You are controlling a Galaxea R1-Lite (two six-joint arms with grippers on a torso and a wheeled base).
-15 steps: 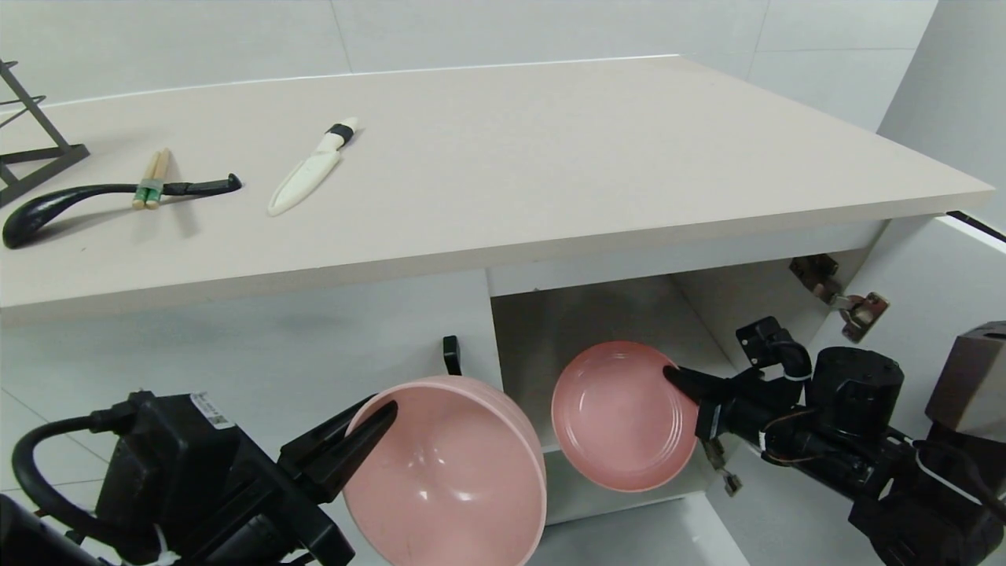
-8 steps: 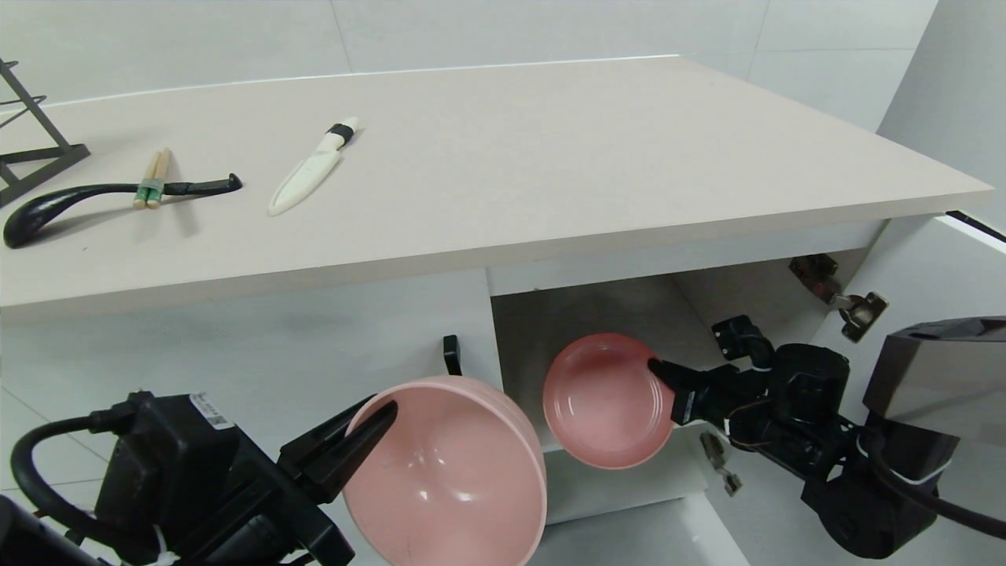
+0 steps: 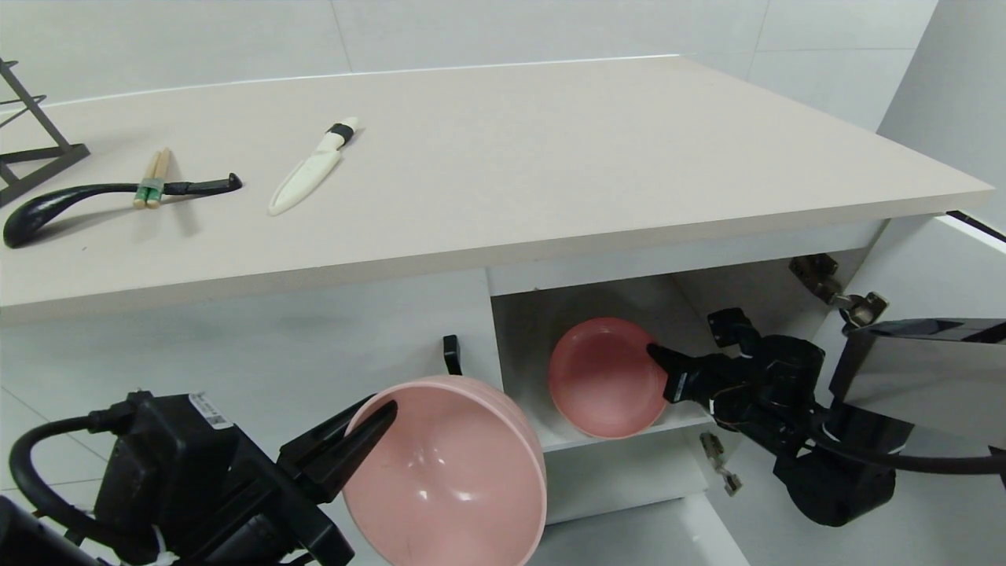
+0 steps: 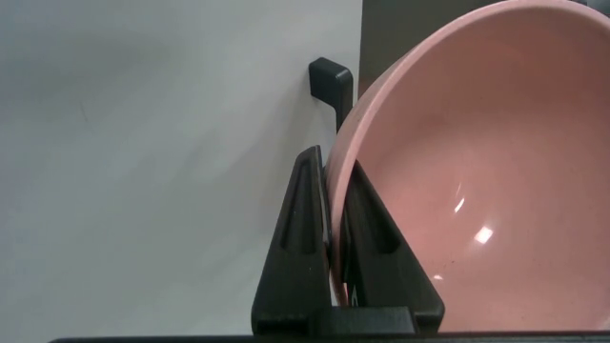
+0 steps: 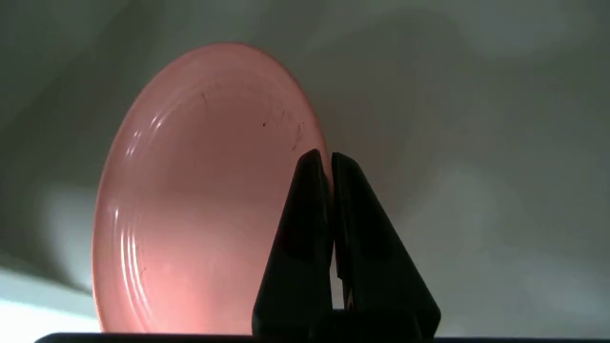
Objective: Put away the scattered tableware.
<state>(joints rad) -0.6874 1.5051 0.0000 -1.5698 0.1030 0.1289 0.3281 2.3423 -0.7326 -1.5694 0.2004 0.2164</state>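
Observation:
My left gripper [image 3: 369,420] is shut on the rim of a large pink bowl [image 3: 452,475], held low in front of the closed white cabinet door; the pinch [image 4: 331,205] on the bowl [image 4: 477,191] is clear in the left wrist view. My right gripper [image 3: 656,355] is shut on the rim of a pink plate [image 3: 601,377], tilted on edge inside the open cabinet just above its shelf [image 3: 629,428]. The right wrist view has the plate [image 5: 200,181] clamped at the gripper [image 5: 329,167]. On the counter lie a black ladle [image 3: 102,196], chopsticks [image 3: 153,179] and a cream knife [image 3: 313,167].
The cabinet door [image 3: 935,267] stands open to the right with its hinges [image 3: 853,303] exposed. A black handle [image 3: 451,355] sticks out of the closed door beside the opening. A dark wire rack [image 3: 31,134] stands at the counter's far left.
My right arm has carried the pink plate down and deeper into the open cabinet, over the shelf. The left arm and its bowl have stayed put.

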